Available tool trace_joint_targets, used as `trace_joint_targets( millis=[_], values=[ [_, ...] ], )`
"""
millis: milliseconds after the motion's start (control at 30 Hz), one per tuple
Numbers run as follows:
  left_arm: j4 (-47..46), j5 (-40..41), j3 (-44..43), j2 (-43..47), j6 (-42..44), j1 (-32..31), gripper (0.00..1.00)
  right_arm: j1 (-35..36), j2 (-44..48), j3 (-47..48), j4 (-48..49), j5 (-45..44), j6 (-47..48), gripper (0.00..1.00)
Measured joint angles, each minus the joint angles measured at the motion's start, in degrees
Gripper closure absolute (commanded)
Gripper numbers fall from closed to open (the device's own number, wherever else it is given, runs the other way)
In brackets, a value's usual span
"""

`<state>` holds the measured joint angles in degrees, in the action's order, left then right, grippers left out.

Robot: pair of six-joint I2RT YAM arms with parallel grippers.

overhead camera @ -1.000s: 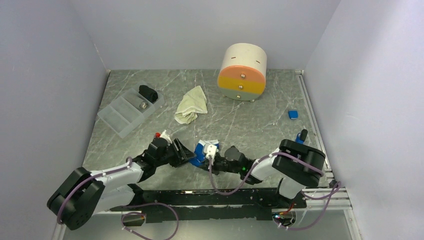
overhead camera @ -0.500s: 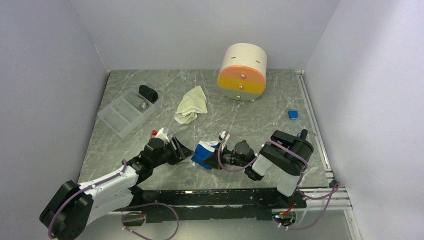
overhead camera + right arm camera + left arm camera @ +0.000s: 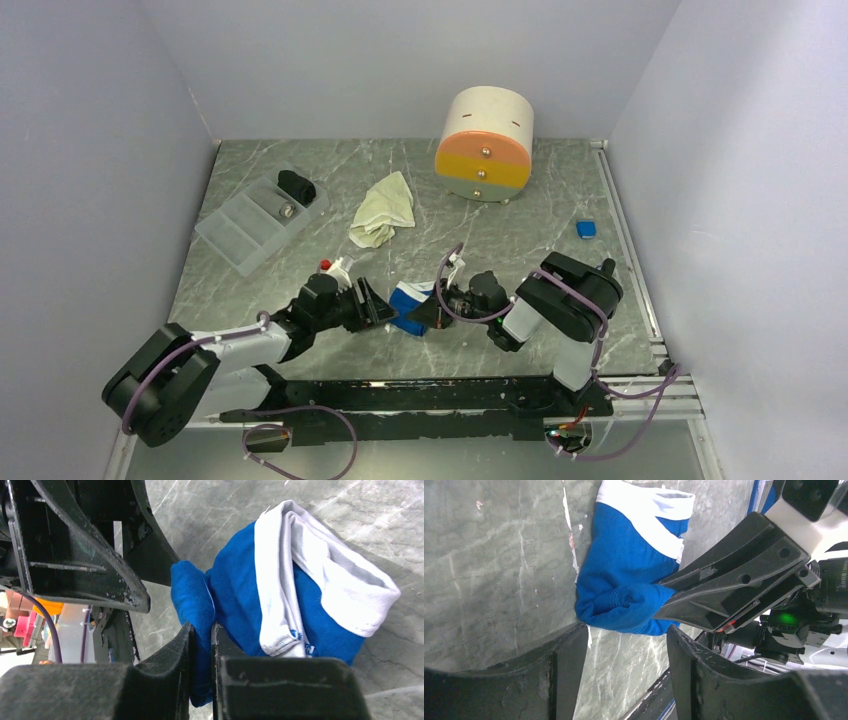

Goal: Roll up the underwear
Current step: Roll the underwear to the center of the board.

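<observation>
While the right gripper [image 3: 201, 630] pinches blue underwear [image 3: 240, 595], the left gripper [image 3: 624, 640] gapes beside it.

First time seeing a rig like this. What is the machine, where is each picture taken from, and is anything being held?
Two robot arms are bolted at the near edge of the table. One picture looks down from above and behind them; the other two come from cameras on each wrist. The right gripper is shut on a fold of the blue underwear; the left gripper is open beside it. Also on it: cream underwear, a clear tray, a round drawer unit.
</observation>
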<state>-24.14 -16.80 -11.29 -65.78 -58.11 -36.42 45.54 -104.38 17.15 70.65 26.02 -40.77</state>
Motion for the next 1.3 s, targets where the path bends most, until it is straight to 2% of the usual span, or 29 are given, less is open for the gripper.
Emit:
trace_joint_targets(
  millis=[267, 500, 633, 767, 967, 1133, 1300],
  values=[
    [-5.40, 0.20, 0.00, -4.81, -1.25, -1.20, 0.26, -0.76, -0.66, 0.59, -1.49, 0.02, -1.51, 0.89],
    [-7.89, 2.01, -1.09, -8.70, -3.63, -1.46, 0.26, -0.96, -0.79, 0.87, -2.12, 0.07, -1.90, 0.85],
    [-5.92, 3.06, -3.58, -11.02, -4.59, -1.81, 0.35, -1.05, -0.76, 0.90, -2.43, 0.07, -1.84, 0.80],
    [-3.02, 4.15, -5.88, -12.98, -4.42, -2.05, 0.48, -1.09, -0.07, 0.90, -3.37, -0.02, -1.27, 0.70],
    [-1.11, 5.97, -7.89, -14.45, -2.16, -3.43, 0.53, -1.09, 4.09, 0.90, -8.70, -0.44, 2.10, 0.55],
    [2.54, 7.23, -11.02, -15.50, 0.74, -4.92, 0.55, -0.87, 11.28, 0.94, -18.88, -1.64, 8.35, 0.51],
    [5.22, 7.89, -12.44, -15.50, 2.40, -5.46, 0.57, -0.52, 24.20, 1.81, -33.57, -6.29, 20.00, 0.50]
  ],
)
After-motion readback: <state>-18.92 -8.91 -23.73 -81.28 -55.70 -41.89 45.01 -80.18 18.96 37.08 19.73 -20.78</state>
